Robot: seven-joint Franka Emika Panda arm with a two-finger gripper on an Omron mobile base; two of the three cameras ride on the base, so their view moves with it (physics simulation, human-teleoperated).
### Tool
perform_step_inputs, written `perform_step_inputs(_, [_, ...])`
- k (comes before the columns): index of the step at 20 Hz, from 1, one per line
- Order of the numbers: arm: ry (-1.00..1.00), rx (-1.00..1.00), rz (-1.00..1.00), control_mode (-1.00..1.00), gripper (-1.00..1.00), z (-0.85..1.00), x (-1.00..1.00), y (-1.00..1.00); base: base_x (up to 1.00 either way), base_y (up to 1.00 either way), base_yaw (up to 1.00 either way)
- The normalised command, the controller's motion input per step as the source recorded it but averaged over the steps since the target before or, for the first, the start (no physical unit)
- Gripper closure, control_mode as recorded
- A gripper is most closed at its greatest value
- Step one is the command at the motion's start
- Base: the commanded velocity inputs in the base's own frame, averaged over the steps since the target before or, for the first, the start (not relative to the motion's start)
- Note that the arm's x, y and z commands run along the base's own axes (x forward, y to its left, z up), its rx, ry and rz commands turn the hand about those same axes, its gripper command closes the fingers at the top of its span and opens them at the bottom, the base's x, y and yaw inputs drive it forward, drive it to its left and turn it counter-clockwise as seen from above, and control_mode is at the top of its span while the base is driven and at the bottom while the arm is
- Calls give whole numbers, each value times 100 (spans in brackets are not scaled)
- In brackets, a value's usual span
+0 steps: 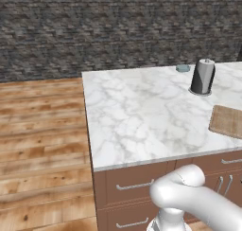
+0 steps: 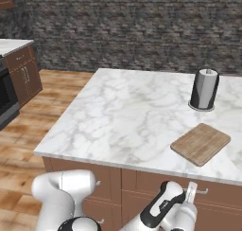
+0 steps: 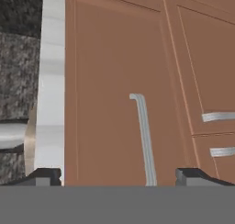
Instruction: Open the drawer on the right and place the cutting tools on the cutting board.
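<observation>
The drawer (image 3: 105, 81) is a reddish-brown flat front just under the white marble countertop (image 2: 123, 111), and it is closed. Its silver bar handle (image 3: 144, 136) runs between my gripper's (image 3: 119, 177) two dark fingertips, which stand wide apart, open and a short way off it. In the right base view my gripper (image 2: 191, 193) is held up against that drawer front (image 2: 142, 180), below the board. The cutting board (image 2: 201, 142) lies flat on the counter's right side, tan with fine grain, also seen as (image 1: 227, 121). The cutting tools are hidden.
A tall grey cylinder (image 2: 204, 89) stands on the counter behind the board. A small blue-grey object (image 1: 182, 68) lies near the far edge. More drawers and cabinet doors with silver handles (image 3: 218, 116) sit beside and below. Wooden floor (image 1: 42, 145) opens to the left.
</observation>
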Motion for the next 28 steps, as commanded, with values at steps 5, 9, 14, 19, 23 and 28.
perform_step_inputs(5, [0, 9, 0, -100, -100, -32, 0, -1, 0, 0, 0])
perform_step_inputs(9, [-1, 11, 0, -100, -100, -17, 0, 0, 0, 0, 0])
perform_step_inputs(14, [-1, 22, 0, -100, -100, -11, 0, -19, 0, 0, 0])
perform_step_inputs(19, [0, 17, 0, -100, -100, 0, 0, -24, 0, 0, 0])
perform_step_inputs(23, [-4, 2, 0, -100, -100, 0, 6, 0, 0, 0, 0])
perform_step_inputs(28, [-10, 0, 0, -100, -100, -2, 18, 0, 0, 0, 0])
